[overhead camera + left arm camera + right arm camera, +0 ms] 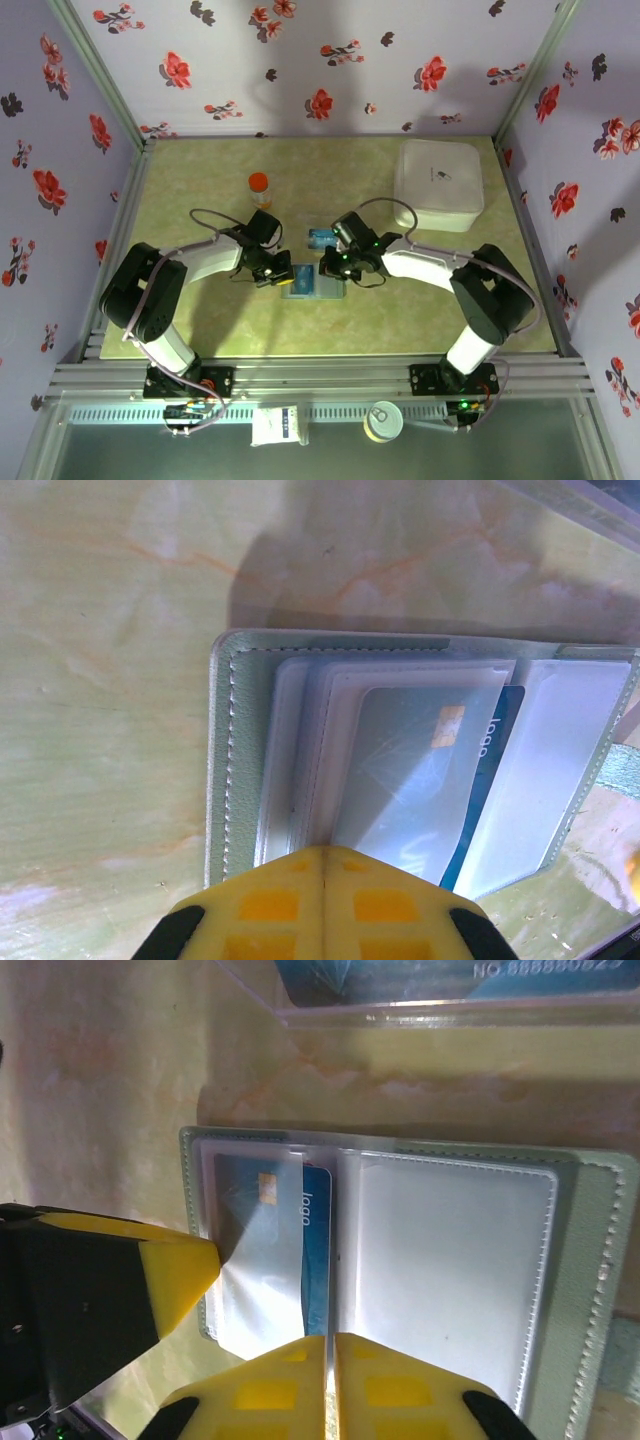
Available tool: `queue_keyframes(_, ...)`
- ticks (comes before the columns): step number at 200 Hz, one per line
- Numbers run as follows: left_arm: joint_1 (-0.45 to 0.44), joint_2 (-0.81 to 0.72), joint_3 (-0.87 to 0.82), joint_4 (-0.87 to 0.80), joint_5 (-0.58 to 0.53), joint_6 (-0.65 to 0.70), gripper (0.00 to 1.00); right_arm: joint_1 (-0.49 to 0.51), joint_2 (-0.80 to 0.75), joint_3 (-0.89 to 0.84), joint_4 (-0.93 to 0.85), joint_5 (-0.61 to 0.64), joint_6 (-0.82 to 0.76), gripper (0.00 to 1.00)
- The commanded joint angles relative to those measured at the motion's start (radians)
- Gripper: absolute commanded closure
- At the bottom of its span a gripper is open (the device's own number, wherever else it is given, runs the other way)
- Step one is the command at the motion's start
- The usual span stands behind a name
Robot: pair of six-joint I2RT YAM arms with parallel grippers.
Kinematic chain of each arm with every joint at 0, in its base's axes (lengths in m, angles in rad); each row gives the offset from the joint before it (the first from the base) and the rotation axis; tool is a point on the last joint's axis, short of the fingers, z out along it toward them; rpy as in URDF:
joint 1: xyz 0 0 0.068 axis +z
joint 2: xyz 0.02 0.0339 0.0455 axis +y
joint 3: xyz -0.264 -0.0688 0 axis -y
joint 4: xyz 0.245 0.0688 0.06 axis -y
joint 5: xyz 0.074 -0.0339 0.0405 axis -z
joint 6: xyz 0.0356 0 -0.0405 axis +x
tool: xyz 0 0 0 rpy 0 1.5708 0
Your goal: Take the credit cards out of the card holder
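The grey-blue card holder (pixel 312 290) lies open on the table between both grippers, its clear sleeves facing up. A blue credit card (pixel 316 1250) sits in the left sleeve, with a bare blue strip poking out toward the fold. The same card (pixel 495 770) shows in the left wrist view. My left gripper (pixel 322 852) is shut, its tip on the sleeves near the holder's stitched rim (pixel 222 760). My right gripper (pixel 330 1340) is opening, with a small gap so far, its tip at the fold by the card's near end. Above the table they are the left gripper (pixel 278 272) and right gripper (pixel 333 266).
Just beyond the holder, another blue card (pixel 400 975) lies with a clear plastic sheet (pixel 320 238). A big white rounded box (pixel 438 185) stands at the back right. An orange-capped bottle (pixel 259 187) stands at the back left. Flowered walls close in three sides.
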Motion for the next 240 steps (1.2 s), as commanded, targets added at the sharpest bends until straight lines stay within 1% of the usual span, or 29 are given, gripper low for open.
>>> queue_keyframes(1,0.009,0.018,-0.009,-0.063,-0.031,0.026,1.0,0.01,0.047,0.01,0.08,-0.061,0.023,0.84)
queue_keyframes(35,0.009,0.02,-0.009,-0.063,-0.029,0.028,1.0,0.018,0.101,0.019,0.154,-0.108,0.052,0.76)
queue_keyframes(63,0.009,0.019,-0.009,-0.064,-0.029,0.029,1.0,0.019,0.132,0.018,0.219,-0.141,0.08,0.76)
queue_keyframes(92,0.009,0.02,-0.009,-0.065,-0.03,0.028,1.0,0.02,0.157,0.017,0.233,-0.148,0.087,0.76)
queue_keyframes(140,0.008,0.02,-0.009,-0.067,-0.031,0.029,1.0,0.021,0.17,0.029,0.145,-0.102,0.06,0.75)
queue_keyframes(173,0.009,0.014,-0.009,-0.071,-0.032,0.029,1.0,0.02,0.133,0.039,0.059,-0.036,0.024,0.75)
queue_keyframes(191,0.009,0.013,-0.009,-0.07,-0.034,0.027,1.0,0.021,0.114,0.048,0.025,-0.021,0.006,0.75)
queue_keyframes(240,0.009,-0.01,0.012,-0.085,-0.028,0.024,1.0,0.02,0.069,0.036,0.054,-0.034,0.014,0.74)
